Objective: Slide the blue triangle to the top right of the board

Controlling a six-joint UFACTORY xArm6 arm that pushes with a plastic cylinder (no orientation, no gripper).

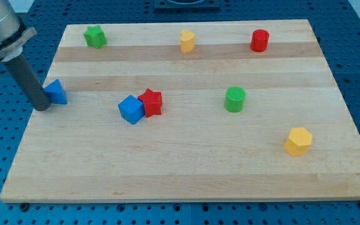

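The blue triangle (57, 91) lies at the board's left edge, about mid-height. My tip (41, 107) rests on the board just left of and slightly below the triangle, touching or nearly touching its left side. The dark rod rises from the tip toward the view's top left. The board's top right corner holds a red cylinder (259, 40).
A blue cube (130, 109) touches a red star (150, 102) left of centre. A green star (95, 36) and a yellow block (187, 40) sit along the top. A green cylinder (235, 99) is right of centre, a yellow hexagon (298, 140) lower right. The wooden board (186, 169) ends near the tip.
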